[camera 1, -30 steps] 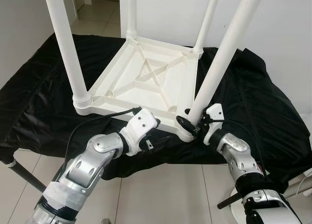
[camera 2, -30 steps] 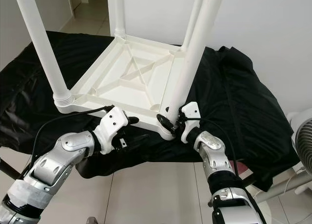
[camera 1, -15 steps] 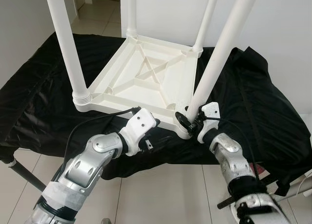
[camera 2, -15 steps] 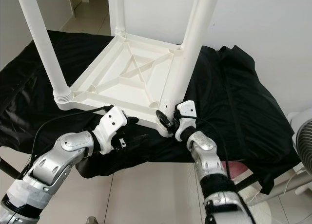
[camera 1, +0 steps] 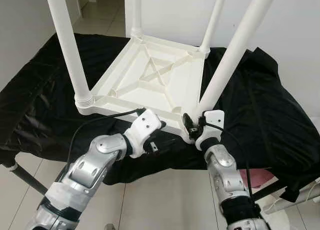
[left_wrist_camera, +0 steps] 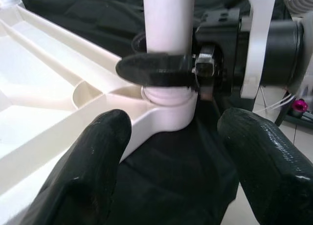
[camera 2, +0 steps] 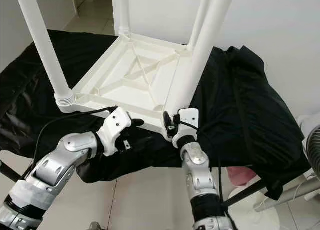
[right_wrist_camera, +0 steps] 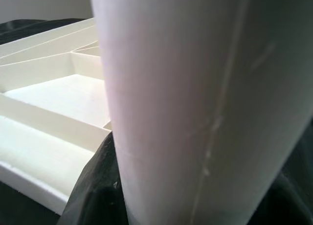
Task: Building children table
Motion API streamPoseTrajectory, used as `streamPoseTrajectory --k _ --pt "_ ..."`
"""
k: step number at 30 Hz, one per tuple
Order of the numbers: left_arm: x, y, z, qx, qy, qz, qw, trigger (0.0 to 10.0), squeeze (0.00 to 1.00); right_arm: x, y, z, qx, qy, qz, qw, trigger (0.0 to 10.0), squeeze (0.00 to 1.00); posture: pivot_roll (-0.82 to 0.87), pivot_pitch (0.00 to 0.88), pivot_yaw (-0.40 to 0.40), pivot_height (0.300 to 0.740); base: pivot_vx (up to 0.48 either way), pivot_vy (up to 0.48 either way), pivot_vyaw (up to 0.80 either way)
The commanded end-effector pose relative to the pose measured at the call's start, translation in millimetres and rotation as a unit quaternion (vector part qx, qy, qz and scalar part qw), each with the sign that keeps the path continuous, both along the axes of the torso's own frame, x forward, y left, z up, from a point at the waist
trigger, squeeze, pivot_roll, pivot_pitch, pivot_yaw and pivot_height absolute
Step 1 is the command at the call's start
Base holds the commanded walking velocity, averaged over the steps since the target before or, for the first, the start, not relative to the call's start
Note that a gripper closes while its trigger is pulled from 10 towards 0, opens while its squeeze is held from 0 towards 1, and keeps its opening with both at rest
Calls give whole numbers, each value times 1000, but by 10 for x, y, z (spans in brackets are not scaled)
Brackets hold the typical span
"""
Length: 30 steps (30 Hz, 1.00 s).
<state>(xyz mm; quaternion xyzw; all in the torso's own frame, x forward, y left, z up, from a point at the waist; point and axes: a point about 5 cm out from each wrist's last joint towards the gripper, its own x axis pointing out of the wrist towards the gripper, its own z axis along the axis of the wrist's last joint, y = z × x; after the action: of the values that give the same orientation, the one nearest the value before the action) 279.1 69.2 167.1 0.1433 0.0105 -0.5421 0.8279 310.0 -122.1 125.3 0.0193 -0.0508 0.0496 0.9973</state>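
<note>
A white plastic children's table [camera 1: 150,75] lies upside down on a black cloth [camera 1: 40,95], with its legs pointing up. My right gripper [camera 1: 192,124] is shut around the base of the near-right leg [camera 1: 235,50], just above its socket at the table's corner. The left wrist view shows one black finger [left_wrist_camera: 156,71] of that gripper wrapped across the leg [left_wrist_camera: 168,34]. The same leg [right_wrist_camera: 205,107] stands close in the right wrist view. My left gripper [left_wrist_camera: 176,156] is open, low at the table's front edge and a little left of that corner, holding nothing.
The black cloth drapes over a low stand and hangs down at the front. Pale tiled floor [camera 1: 165,200] lies below me. A fan [camera 2: 312,140] and a pink object [camera 2: 240,176] sit on the floor at the right. A white wall is behind.
My right forearm has swung leftward under the table's corner while the gripper stays on the leg's base. The leg now leans slightly more to the right. The left arm has barely moved.
</note>
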Motion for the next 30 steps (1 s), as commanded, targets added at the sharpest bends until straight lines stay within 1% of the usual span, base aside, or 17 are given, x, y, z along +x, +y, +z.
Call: streamPoseTrajectory --k 1,2,3,4,5,6,11,20,21,24,26,29,30 --pt "-4 -10 -15 -1 6 -14 1000 10000 0 -40 -52 -119 -9 29 -25 999 10000 0 35 35 -61 740 0 0 0" --pt "-4 -10 -15 -1 6 -14 1000 10000 0 -40 -52 -119 -9 29 -25 999 10000 0 35 35 -61 740 0 0 0" --pt "-3 -10 -17 -3 7 -11 1000 10000 0 -59 28 -124 1 31 -39 999 10000 0 32 40 -62 740 0 0 0" --pt "-3 -10 -17 -3 7 -11 1000 10000 0 -59 28 -124 1 31 -39 999 10000 0 32 40 -62 740 0 0 0" --pt "-2 -9 -17 -4 8 -10 1000 10000 0 -72 105 -104 17 31 -42 999 10000 0 31 40 -59 740 0 0 0" --pt "2 -5 -19 -5 8 -9 1000 10000 0 -73 130 -66 28 24 -38 999 10000 0 28 37 -59 740 0 0 0" --pt "7 5 -26 -4 7 -9 1000 10000 0 -70 114 -21 33 14 -32 999 10000 0 26 34 -60 740 0 0 0" --pt "38 35 -19 -3 3 -3 1000 10000 0 -85 49 -30 17 14 -30 999 10000 0 37 19 -76 740 0 0 0" --pt "37 38 -20 -4 3 -2 1000 10000 0 -86 37 -26 16 14 -24 999 10000 1000 39 15 -78 740 0 0 0" --pt "36 39 -20 -4 3 -2 1000 10000 0 -87 22 -21 17 13 -21 1000 10000 1000 39 15 -78 740 0 0 0" --pt "38 46 -17 -5 1 1 1000 10000 0 -80 -55 8 6 1 -13 1000 10000 1000 49 3 -86 740 0 0 0" --pt "39 47 -17 -5 1 3 1000 10000 0 -76 -91 17 2 -3 -9 1000 10000 1000 50 1 -87 740 0 0 0" --pt "37 50 -16 -5 0 3 1000 10000 0 -74 -125 23 1 -7 8 1000 10000 1000 51 2 -87 740 0 0 0"
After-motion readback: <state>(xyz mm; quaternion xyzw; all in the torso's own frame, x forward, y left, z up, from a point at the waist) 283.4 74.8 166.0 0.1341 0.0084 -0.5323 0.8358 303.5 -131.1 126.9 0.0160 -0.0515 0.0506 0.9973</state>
